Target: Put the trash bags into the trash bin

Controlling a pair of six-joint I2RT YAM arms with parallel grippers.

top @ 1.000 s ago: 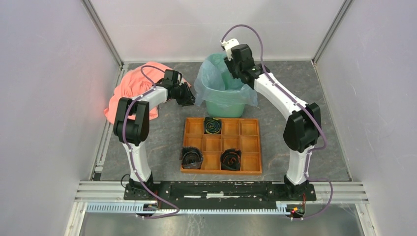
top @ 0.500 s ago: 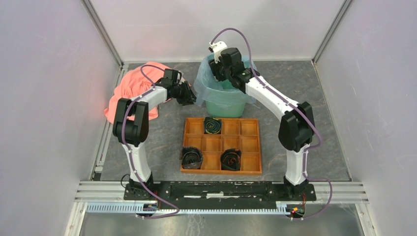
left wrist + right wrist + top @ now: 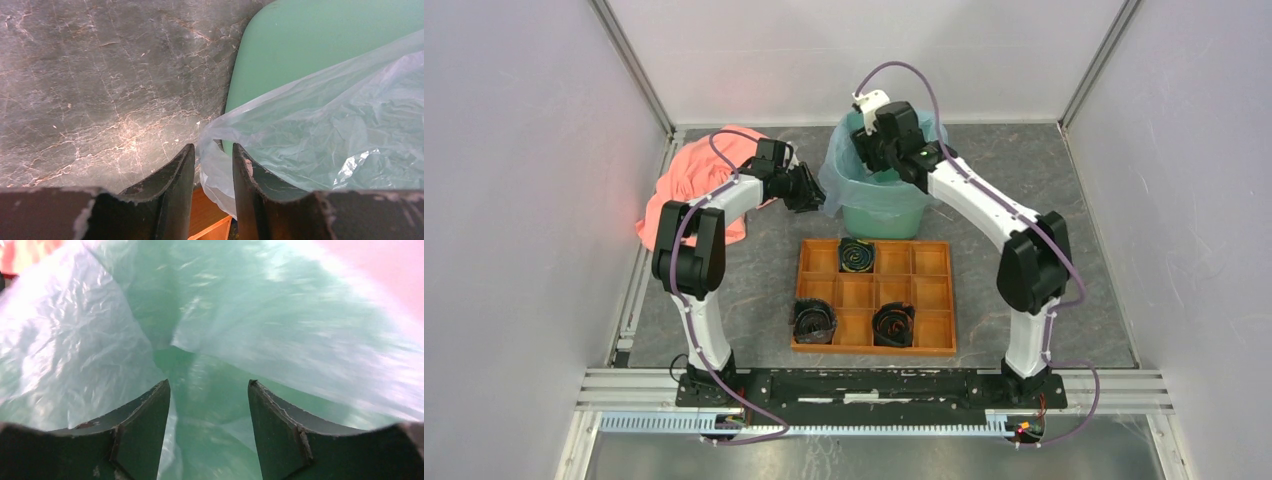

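Grey, marble-veined table top [image 3: 1074, 200], viewed from above, closed in by pale walls [image 3: 524, 200] on the left, far and right sides. An aluminium rail [image 3: 1124, 385] runs along its near edge. Three things rest directly on the surface.

(a) Mint-green plastic waste bin with tapered sides [image 3: 879, 220], upright at the far middle.

(b) Crumpled salmon-pink cloth [image 3: 689, 180], heaped in the far left corner beside the left wall, near the bin but apart from it.

(c) Orange-brown wooden compartment tray [image 3: 932, 293], flat at the centre, just nearer than the bin. Whether the two touch cannot be told.

The right-hand part of the surface is bare stone pattern.
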